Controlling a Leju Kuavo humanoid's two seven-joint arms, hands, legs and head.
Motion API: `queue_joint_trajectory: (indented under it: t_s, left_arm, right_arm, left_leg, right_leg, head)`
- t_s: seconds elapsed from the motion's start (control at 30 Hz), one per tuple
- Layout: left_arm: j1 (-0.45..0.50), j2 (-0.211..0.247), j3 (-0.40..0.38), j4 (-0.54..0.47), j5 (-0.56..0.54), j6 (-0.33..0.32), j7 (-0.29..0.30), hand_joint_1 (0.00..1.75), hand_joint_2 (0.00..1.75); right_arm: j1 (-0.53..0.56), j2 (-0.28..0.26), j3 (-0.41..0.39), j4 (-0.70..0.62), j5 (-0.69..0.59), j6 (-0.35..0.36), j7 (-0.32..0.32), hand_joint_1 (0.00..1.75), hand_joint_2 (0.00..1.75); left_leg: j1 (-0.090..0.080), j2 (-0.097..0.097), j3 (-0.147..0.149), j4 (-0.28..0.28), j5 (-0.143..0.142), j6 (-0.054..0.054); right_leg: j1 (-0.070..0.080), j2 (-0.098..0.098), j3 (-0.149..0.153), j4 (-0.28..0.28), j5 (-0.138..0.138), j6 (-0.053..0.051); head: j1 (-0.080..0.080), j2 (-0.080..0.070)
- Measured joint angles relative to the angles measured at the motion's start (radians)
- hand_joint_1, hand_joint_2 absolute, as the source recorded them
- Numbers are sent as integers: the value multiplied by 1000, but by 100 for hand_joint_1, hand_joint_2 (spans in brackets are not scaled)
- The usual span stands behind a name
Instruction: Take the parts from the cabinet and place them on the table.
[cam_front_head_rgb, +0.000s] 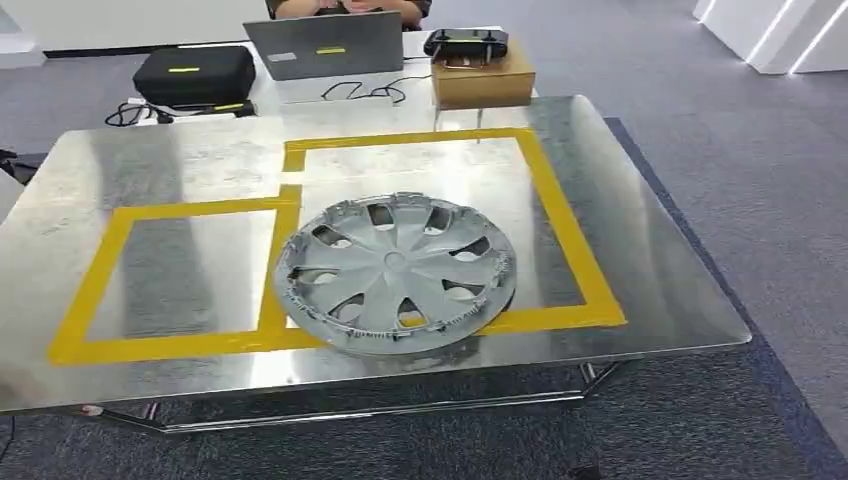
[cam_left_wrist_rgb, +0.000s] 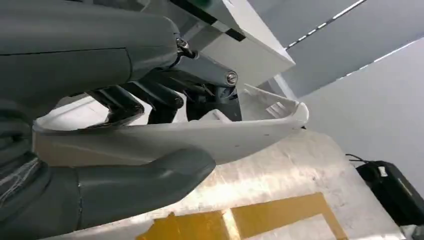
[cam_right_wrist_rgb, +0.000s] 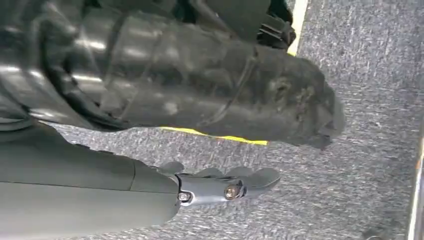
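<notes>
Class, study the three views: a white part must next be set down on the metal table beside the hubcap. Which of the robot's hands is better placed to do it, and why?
The left hand: it grips the white part above the table. The right hand hangs over carpet, holding nothing.

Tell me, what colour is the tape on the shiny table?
Yellow. The tape forms two boxes on the table, clearest in the head view.

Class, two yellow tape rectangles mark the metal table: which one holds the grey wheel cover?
The larger far rectangle: the grey wheel cover lies mostly inside it, overlapping its near tape edge.
</notes>
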Motion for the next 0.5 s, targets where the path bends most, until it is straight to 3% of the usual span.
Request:
queue_joint_trajectory:
  t_s: [0.5]
  left_arm:
    - [-58,34,-410,104,-9,169,45,175,175]
  right_arm:
    - [-20,-1,40,0,3,21,7,0,0]
  left_leg:
    - [-5,0,-1,3,0,1]
  right_leg:
    - [-5,0,2,-2,2,4]
  head:
    - [0,0]
